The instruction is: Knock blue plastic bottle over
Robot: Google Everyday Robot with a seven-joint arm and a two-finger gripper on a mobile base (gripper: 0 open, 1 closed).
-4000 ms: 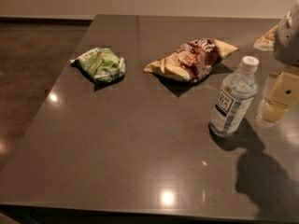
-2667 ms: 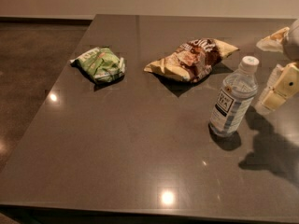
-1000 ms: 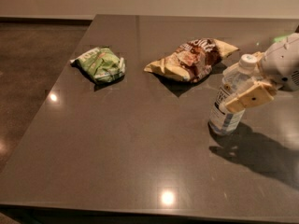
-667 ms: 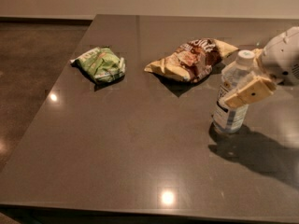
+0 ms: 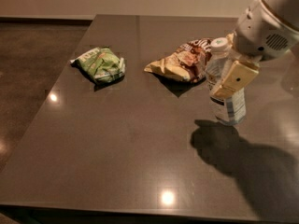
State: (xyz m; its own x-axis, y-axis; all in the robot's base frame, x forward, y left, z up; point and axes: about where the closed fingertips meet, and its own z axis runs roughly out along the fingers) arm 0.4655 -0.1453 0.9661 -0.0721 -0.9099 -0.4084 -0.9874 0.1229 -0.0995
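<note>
The blue plastic bottle stands on the right side of the dark table. It is clear, with a white cap and a dark-and-white label. It tilts, with its cap leaning left toward the brown chip bag and its base still on the table. My cream-yellow gripper comes in from the upper right under a white wrist housing. It lies against the bottle's middle and covers part of it.
A green chip bag lies at the left back of the table. The brown chip bag lies just left of the bottle's cap. The table's left and front edges drop to a dark floor.
My gripper has moved left from beside the bottle onto its middle. The bottle, upright before, now leans with its cap to the left. The chip bags have not moved.
</note>
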